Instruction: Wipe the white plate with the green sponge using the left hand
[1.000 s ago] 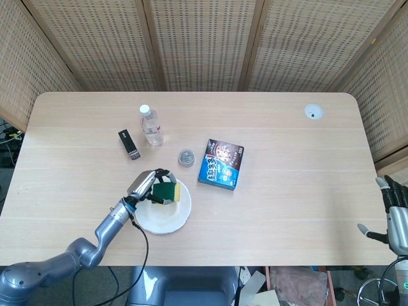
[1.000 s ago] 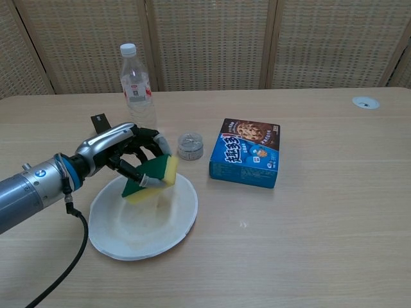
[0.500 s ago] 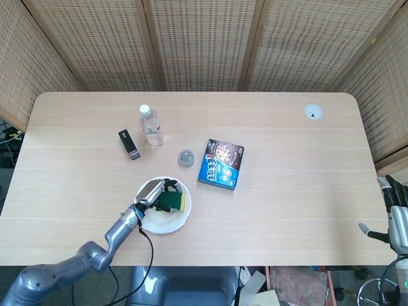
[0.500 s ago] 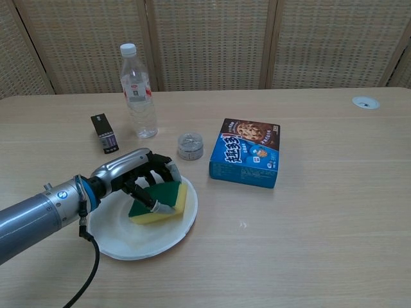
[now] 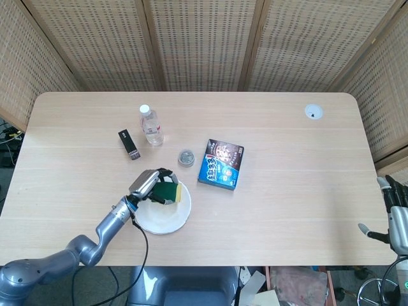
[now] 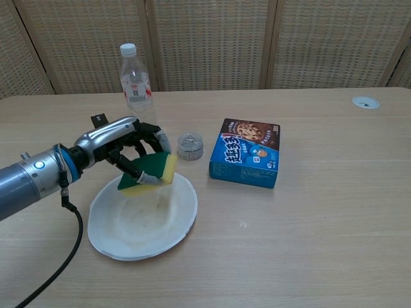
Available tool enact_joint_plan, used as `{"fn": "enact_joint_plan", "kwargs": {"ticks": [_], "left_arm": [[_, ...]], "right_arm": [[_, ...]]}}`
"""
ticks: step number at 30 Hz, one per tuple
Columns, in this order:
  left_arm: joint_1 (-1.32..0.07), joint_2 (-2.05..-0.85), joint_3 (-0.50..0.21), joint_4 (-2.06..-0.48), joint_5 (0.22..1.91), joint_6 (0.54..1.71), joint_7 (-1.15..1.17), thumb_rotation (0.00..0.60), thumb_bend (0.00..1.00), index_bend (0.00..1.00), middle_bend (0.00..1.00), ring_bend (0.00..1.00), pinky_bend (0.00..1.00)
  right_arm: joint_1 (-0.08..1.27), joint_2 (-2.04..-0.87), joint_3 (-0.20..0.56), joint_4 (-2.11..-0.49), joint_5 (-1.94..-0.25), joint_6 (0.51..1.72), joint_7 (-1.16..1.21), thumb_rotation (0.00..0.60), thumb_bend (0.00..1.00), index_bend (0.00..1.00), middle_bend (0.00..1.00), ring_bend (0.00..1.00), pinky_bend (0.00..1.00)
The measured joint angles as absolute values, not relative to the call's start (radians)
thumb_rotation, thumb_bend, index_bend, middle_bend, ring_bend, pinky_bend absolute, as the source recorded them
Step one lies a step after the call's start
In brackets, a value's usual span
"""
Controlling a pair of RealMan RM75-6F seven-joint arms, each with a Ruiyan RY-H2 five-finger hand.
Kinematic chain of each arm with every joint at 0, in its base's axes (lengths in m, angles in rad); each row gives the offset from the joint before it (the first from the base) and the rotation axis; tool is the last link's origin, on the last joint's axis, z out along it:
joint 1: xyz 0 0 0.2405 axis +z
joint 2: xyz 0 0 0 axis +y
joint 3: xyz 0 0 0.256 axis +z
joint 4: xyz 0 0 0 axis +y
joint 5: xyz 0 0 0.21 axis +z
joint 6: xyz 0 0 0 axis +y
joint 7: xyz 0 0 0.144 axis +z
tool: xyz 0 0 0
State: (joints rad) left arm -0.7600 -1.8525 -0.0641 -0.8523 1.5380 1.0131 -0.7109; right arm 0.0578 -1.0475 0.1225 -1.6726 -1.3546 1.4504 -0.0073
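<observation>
My left hand (image 6: 122, 151) (image 5: 150, 184) grips the green and yellow sponge (image 6: 151, 171) (image 5: 169, 192) and holds it tilted over the far edge of the white plate (image 6: 138, 224) (image 5: 167, 218). The sponge looks lifted slightly off the plate's surface in the chest view. The plate lies flat near the table's front left. My right hand (image 5: 394, 217) hangs beside the table's right front corner, fingers spread, holding nothing.
A clear water bottle (image 6: 135, 90) and a small black box (image 5: 129, 144) stand behind the plate. A little round tin (image 6: 190, 146) sits just beyond the plate's rim. A blue biscuit box (image 6: 246, 160) lies to the right. A white grommet (image 5: 313, 112) marks the far right.
The left hand had pressed the sponge flat on the plate half a second ago; now it has drawn back toward the plate's far edge and raised the sponge, tilted.
</observation>
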Motion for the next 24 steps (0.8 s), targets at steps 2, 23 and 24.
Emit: {"fn": "enact_joint_plan", "kwargs": {"ticks": [2,23,24], "left_arm": [[-0.762,-1.807,-0.06,-0.884,1.543,1.012,-0.678,0.6,0.05,0.53,0.46,0.33,0.44],[-0.675,-1.652,-0.005,-0.713,1.43,0.832,-0.473,0.6,0.03,0.31,0.21,0.19,0.22],[-0.675,-1.657,-0.001,-0.705,1.431,0.818,-0.472,0.6,0.02,0.23,0.14,0.13,0.18]], "right_arm": [[0.058,-1.046,0.122,-1.675,-1.356,1.45,-0.005,0.6,0.0,0.0,0.0,0.0,0.0],[0.047,-1.043,0.103,-1.704,-1.401,1.477,-0.03,0.6,0.0,0.0,0.0,0.0,0.0],[0.046,-1.043,0.102,-1.704,-1.402,1.478,-0.03,0.6,0.0,0.0,0.0,0.0,0.0]]}}
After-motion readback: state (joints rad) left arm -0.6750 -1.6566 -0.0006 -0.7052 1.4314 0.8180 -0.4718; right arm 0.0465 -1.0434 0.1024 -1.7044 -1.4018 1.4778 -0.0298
